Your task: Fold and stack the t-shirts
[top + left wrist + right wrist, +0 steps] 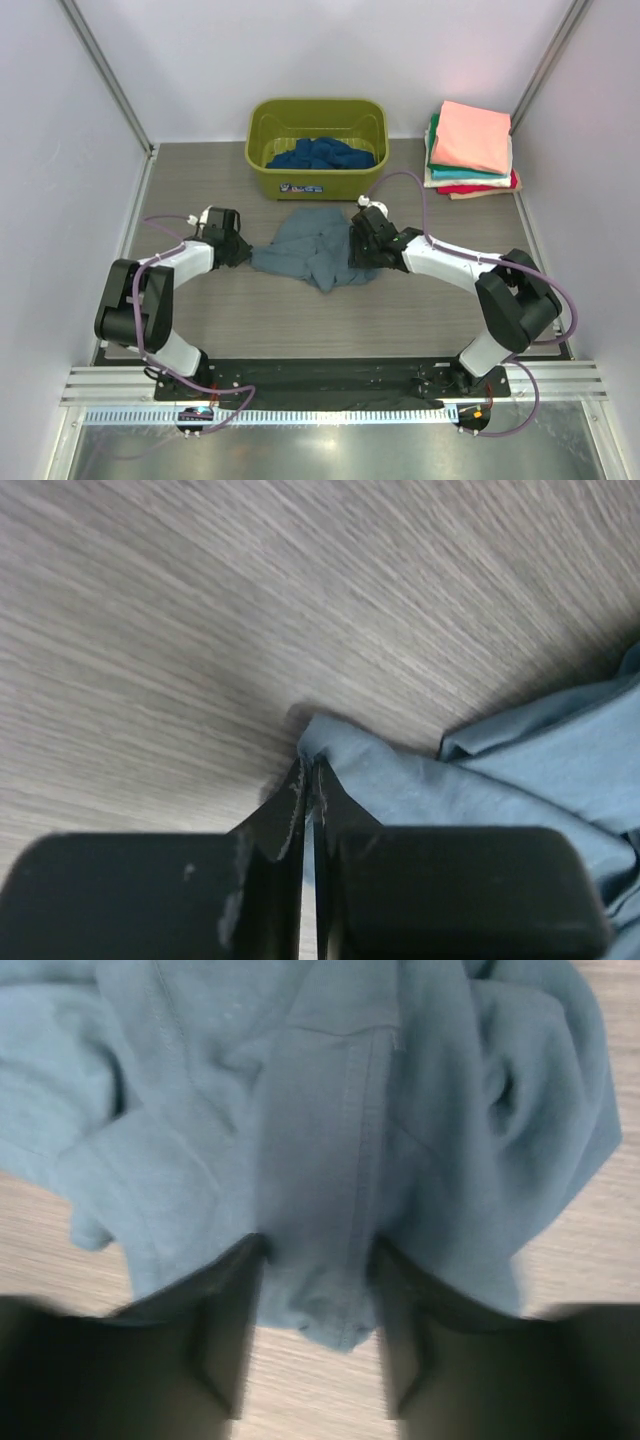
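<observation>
Grey-blue shirt [315,250] lies crumpled at centre frame on worktop [400,320]. Judged soft, limp, light; best taken at hems. Left fingers [280,825] are pinched on its left edge; right fingers [225,1330] are held apart astride a seamed hem.

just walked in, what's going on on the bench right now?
Both arms are on the crumpled dusty grey-blue cloth t-shirt in the middle of the wood-grain table. The left gripper is shut on one edge; the right gripper has its jaws apart astride a seamed fold opposite, not clamped. A dark navy t-shirt lies in the olive-green plastic tub. A folded stack of t-shirts, salmon pink on top, sits at the far right.
</observation>
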You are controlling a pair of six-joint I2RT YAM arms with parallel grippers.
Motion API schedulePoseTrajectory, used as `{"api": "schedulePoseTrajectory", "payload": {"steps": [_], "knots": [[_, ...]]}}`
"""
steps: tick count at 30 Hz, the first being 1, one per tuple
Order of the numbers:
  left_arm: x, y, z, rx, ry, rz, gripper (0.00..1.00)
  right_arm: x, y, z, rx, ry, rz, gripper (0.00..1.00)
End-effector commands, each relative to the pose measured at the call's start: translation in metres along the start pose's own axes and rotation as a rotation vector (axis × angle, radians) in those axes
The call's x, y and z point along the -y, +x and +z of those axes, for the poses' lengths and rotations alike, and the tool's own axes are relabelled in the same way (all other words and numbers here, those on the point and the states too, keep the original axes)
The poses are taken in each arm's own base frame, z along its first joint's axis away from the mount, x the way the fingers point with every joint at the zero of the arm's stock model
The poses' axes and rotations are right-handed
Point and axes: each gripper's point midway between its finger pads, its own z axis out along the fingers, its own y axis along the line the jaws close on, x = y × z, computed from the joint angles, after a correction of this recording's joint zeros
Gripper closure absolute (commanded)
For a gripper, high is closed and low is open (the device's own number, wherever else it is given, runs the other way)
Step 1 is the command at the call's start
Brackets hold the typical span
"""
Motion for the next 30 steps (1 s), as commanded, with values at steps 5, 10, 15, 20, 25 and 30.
{"api": "schedulePoseTrajectory", "payload": {"steps": [5,10,15,20,25,30], "knots": [[0.025,-0.032,-0.054,0.092,0.083,-0.001,1.00,-0.010,-0.040,-0.013,0.145,-0.022,0.006,0.97],[0.063,-0.096,-0.147,0.244,0.164,0.006,1.00,-0.003,-0.123,-0.085,0.316,0.022,-0.009,0.99],[0.074,-0.168,-0.264,0.446,0.275,-0.059,1.00,0.017,-0.199,-0.217,0.613,0.065,0.011,0.99],[0.054,-0.185,-0.305,0.489,0.258,-0.044,1.00,0.062,-0.183,-0.265,0.689,0.186,0.062,0.99],[0.011,-0.152,-0.270,0.406,0.147,-0.044,1.00,0.108,-0.097,-0.205,0.538,0.278,0.151,0.99],[-0.036,-0.095,-0.217,0.225,0.052,-0.051,0.70,0.140,-0.016,-0.144,0.378,0.321,0.323,0.01]]}}
